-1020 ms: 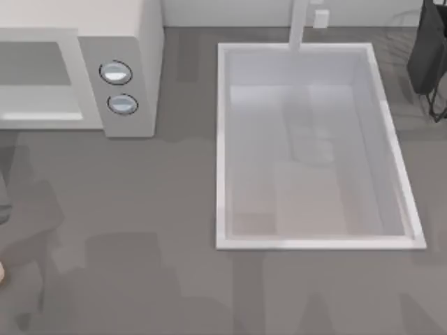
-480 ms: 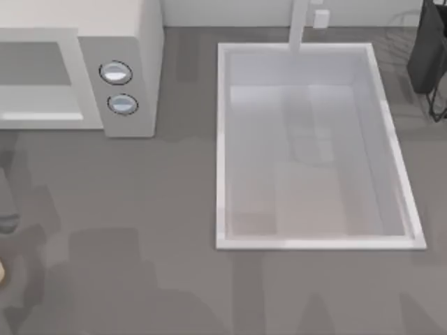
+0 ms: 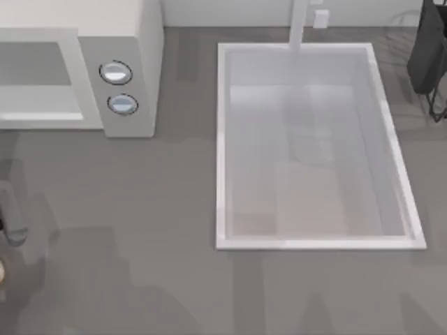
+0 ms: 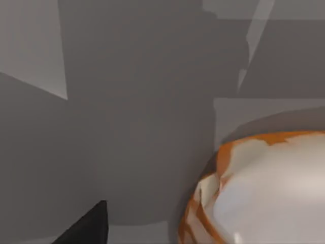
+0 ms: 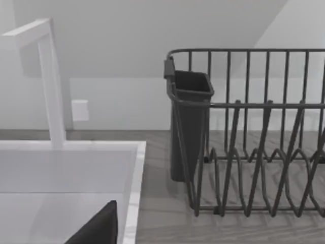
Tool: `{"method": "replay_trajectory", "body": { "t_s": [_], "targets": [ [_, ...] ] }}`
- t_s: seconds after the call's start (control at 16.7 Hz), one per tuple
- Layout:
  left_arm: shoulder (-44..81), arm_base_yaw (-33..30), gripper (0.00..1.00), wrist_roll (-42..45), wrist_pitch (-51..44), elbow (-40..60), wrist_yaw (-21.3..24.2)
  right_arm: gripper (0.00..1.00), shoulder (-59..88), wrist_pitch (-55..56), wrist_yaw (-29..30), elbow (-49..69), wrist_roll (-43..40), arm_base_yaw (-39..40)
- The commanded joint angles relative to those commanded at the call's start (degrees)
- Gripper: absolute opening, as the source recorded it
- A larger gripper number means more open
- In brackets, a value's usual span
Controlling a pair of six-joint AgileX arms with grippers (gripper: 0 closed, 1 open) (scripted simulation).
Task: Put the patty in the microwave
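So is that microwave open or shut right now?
Open. In the top view the microwave shows its grey inner cavity, with no door across the front beside its two knobs. The cavity looks empty.

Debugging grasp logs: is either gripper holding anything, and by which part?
Cannot tell. The patty sits close under the left wrist camera, but no finger contact shows.
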Motion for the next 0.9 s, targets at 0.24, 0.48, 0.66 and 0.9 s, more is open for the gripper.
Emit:
{"method": "replay_trajectory", "body": {
  "t_s": [0.24,0.48,0.66,0.9],
  "targets": [
    [0.0,0.0,0.85,0.0,0.0,0.0,0.0,1.00,0.0,0.0,0.0,0.0,0.0,0.0],
    [0.0,0.0,0.55,0.0,0.0,0.0,0.0,1.00,0.0,0.0,0.0,0.0,0.0,0.0],
    [0.0,0.0,0.32,0.0,0.0,0.0,0.0,1.00,0.0,0.0,0.0,0.0,0.0,0.0],
    [0.0,0.0,0.02,0.0,0.0,0.0,0.0,1.00,0.0,0.0,0.0,0.0,0.0,0.0]
  ]
}}
